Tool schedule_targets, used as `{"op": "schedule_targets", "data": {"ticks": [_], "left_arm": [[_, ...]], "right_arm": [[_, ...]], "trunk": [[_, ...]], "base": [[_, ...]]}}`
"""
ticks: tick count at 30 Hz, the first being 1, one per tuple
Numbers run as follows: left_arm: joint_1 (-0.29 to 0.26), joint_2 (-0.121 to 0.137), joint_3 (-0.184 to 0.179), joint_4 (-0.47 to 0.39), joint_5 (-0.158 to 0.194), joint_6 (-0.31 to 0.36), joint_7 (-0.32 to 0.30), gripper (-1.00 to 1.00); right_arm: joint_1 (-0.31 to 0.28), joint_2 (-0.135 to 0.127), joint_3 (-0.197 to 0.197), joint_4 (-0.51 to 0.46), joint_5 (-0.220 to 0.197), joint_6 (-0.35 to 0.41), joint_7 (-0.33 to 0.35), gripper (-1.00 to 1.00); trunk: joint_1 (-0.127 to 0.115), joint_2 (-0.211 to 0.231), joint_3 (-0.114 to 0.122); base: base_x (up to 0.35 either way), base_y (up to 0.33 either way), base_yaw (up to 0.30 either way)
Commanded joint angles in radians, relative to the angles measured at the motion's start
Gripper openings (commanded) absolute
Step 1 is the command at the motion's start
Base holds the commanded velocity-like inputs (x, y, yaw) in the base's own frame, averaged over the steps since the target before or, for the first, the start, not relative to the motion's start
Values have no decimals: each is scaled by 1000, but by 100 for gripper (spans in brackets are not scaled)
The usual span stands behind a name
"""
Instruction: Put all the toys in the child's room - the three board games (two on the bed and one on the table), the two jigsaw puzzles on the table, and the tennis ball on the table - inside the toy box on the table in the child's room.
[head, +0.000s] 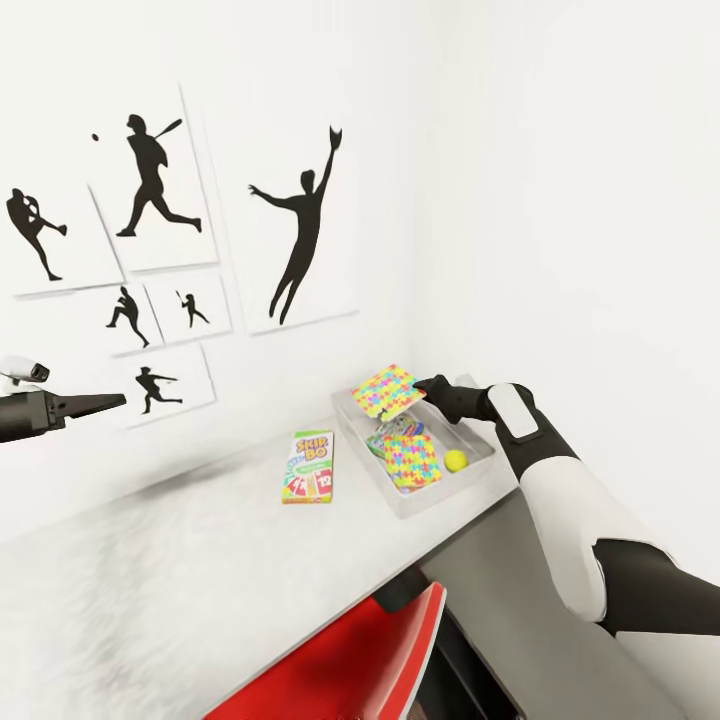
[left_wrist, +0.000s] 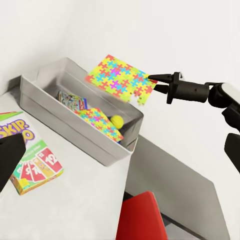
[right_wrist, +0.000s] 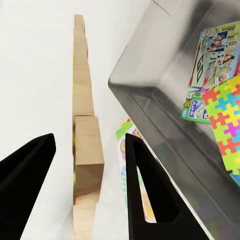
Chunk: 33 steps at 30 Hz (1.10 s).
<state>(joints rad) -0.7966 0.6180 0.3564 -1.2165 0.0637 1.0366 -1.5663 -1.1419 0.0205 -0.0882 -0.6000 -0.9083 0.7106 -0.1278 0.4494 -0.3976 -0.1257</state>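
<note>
My right gripper (head: 420, 384) hangs over the far end of the toy box (head: 352, 418), shut on the edge of a multicoloured jigsaw puzzle (head: 385, 392) that is tilted above the box. The left wrist view shows that puzzle (left_wrist: 120, 76) at the gripper (left_wrist: 152, 83) above the toy box (left_wrist: 65, 117). Inside lie a second puzzle (head: 412, 460), a tennis ball (head: 455, 460) and a board game (right_wrist: 210, 65). A Skip-Bo board game (head: 308, 467) lies on the table (head: 200, 560) beside the box. My left gripper (head: 120, 401) is raised at the left, away from everything.
A red chair (head: 350, 650) stands under the table's front edge. A lower dark grey top (head: 500, 590) adjoins on the right. Black sports silhouettes (head: 300, 240) hang on the white wall behind the table.
</note>
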Motion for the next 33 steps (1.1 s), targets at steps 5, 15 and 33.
{"op": "schedule_targets", "data": {"ticks": [5,15,33], "left_arm": [[-1,4,2,-8,3,11,-4,100],[-2,11,-1,-12,65,11,-4,100],[-69,-25,-263,-61,67,11,-4,100]], "right_arm": [[-1,1,-5,-1,-11,10,-10,-100],[-1,1,-5,-1,-11,16,-10,-100],[-1,1,-5,-1,-11,20,-10,-100]], "trunk": [[1,-2,-11],[1,-2,-27],[1,-2,-57]], "base": [[0,0,0],[0,0,0],[0,0,0]]}}
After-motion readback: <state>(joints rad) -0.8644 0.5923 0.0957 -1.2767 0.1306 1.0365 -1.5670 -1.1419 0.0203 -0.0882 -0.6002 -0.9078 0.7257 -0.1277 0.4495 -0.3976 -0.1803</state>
